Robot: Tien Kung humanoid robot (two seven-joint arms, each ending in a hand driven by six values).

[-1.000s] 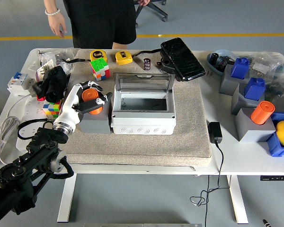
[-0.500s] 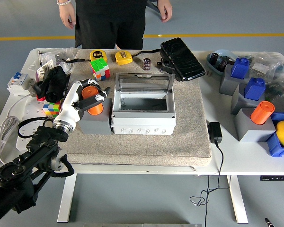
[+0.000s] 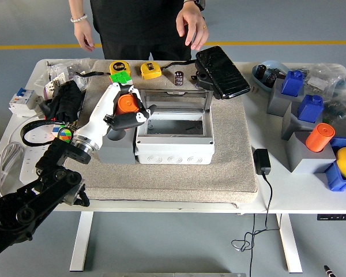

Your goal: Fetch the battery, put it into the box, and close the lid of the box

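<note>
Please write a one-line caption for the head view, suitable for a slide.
Left hand holds the orange battery above its grey holder, beside the open white box.

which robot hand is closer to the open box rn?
Left. The left hand holds the orange battery just left of the box, at its left wall. The right hand isn't in view.

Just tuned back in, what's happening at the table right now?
The left hand is shut on the orange battery and holds it above the grey block, just left of the open white box. The box's lid stands up at the back and nothing is inside that I can see. The right arm is out of view. A person stands at the far side with one hand raised, touching nothing.
</note>
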